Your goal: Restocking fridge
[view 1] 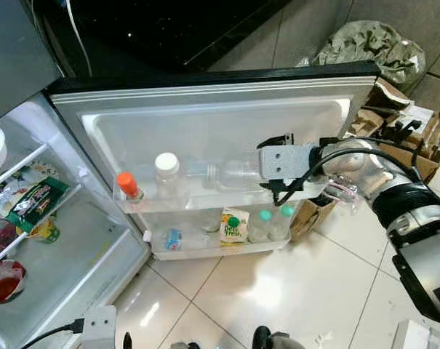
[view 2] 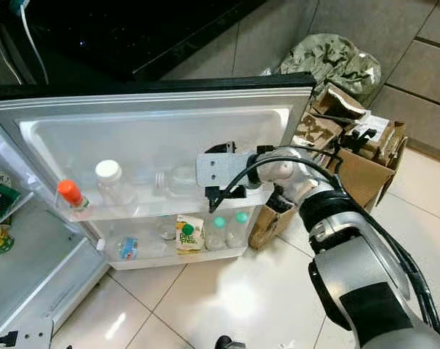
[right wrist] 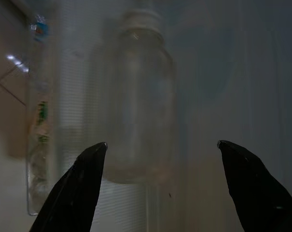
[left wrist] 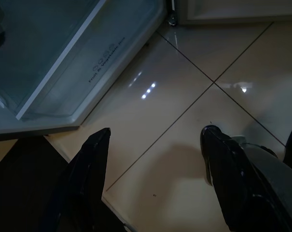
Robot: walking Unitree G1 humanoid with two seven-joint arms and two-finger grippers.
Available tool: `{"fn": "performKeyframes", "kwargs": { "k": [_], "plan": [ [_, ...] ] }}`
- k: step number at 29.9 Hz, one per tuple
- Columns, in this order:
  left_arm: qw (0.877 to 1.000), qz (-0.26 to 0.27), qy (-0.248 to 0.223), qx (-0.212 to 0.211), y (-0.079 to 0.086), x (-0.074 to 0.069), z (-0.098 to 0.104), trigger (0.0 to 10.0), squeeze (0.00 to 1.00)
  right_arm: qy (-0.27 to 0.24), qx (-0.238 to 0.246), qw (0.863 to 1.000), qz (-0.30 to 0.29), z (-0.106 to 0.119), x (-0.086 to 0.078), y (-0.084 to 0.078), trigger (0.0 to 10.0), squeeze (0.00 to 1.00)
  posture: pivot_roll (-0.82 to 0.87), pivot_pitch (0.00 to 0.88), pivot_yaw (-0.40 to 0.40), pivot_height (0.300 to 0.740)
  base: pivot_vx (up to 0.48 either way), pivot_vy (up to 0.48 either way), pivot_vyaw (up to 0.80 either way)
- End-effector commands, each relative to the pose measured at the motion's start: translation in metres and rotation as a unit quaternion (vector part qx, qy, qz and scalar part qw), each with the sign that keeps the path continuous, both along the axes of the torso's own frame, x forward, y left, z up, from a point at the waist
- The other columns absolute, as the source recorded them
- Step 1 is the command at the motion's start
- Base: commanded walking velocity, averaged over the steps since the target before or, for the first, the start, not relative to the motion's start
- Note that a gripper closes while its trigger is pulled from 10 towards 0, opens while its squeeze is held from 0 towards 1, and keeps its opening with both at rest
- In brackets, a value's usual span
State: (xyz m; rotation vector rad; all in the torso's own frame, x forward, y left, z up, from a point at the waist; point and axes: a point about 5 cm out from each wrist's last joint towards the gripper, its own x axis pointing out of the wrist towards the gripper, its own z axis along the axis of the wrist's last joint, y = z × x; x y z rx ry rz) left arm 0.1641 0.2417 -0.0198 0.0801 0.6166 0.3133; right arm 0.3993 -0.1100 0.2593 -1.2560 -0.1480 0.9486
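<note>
Right gripper hangs wide open at the door shelf, a clear bottle just ahead, kinda blurry. Left gripper open over floor.

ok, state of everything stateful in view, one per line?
Fridge door: open, shelves stocked.
Clear bottle: lying in upper door shelf, capped, ungrasped.
Orange-capped bottle: upright, capped.
Right end effector: open, at the clear bottle.
Left end effector: open, empty, over floor.
</note>
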Motion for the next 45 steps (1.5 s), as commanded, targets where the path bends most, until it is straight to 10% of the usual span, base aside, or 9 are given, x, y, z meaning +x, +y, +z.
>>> {"fn": "performKeyframes", "kwargs": {
  "k": [1, 10, 25, 26, 29, 31, 36, 39, 45],
  "plan": [
    [1.000, 0.006, 0.030, 0.006, 0.004, -0.014, -0.009, 10.0, 0.00, 0.024, -0.020, 0.999, -0.027, -0.019, 0.002, -0.002, 10.0, 0.00, 0.00, 0.303, -0.008, 0.710, 0.000, 0.000, 0.00],
    [0.999, 0.004, 0.031, 0.006, 0.004, -0.013, -0.009, 10.0, 0.00, 0.138, 0.006, 0.990, -0.022, -0.025, 0.000, 0.006, 10.0, 0.00, -0.01, 0.300, -0.011, 0.710, 0.000, 0.000, 0.00],
    [0.999, 0.008, 0.032, 0.007, 0.002, -0.017, -0.011, 10.0, 0.00, 0.076, 0.001, 0.992, -0.105, -0.039, 0.008, 0.016, 10.0, 0.00, 0.01, 0.296, -0.014, 0.710, 0.000, 0.000, 0.00],
    [0.999, 0.008, 0.032, 0.006, 0.002, -0.017, -0.011, 10.0, 0.00, 0.084, 0.014, 0.991, -0.106, -0.039, 0.008, 0.016, 9.4, 0.00, 0.01, 0.295, -0.016, 0.710, 0.000, 0.000, 0.00],
    [0.999, 0.009, 0.034, 0.005, 0.001, -0.018, -0.012, 10.0, 0.00, 0.076, 0.061, 0.988, -0.117, -0.026, 0.011, 0.012, 0.2, 0.00, 0.00, 0.294, -0.018, 0.710, 0.000, 0.000, 0.00],
    [0.999, 0.009, 0.034, 0.004, 0.001, -0.018, -0.012, 10.0, 0.00, 0.069, 0.071, 0.988, -0.120, -0.022, 0.012, 0.011, 0.0, 0.00, 0.00, 0.293, -0.020, 0.710, 0.000, 0.000, 0.00],
    [0.999, 0.007, 0.035, 0.003, 0.001, -0.017, -0.013, 10.0, 0.00, 0.059, 0.090, 0.987, -0.116, -0.014, 0.013, 0.008, 0.0, 0.00, -0.01, 0.294, -0.020, 0.710, 0.000, 0.000, 0.00],
    [0.999, 0.007, 0.035, 0.002, 0.001, -0.016, -0.013, 10.0, 0.00, 0.065, 0.091, 0.989, -0.099, -0.013, 0.011, 0.009, 10.0, 0.00, -0.01, 0.294, -0.019, 0.710, 0.000, 0.000, 0.00],
    [0.999, 0.007, 0.034, 0.003, 0.001, -0.015, -0.013, 10.0, 0.00, 0.077, 0.110, 0.988, -0.076, -0.010, 0.009, 0.011, 10.0, 0.00, -0.01, 0.293, -0.018, 0.710, 0.000, 0.000, 0.00]
  ]
}}
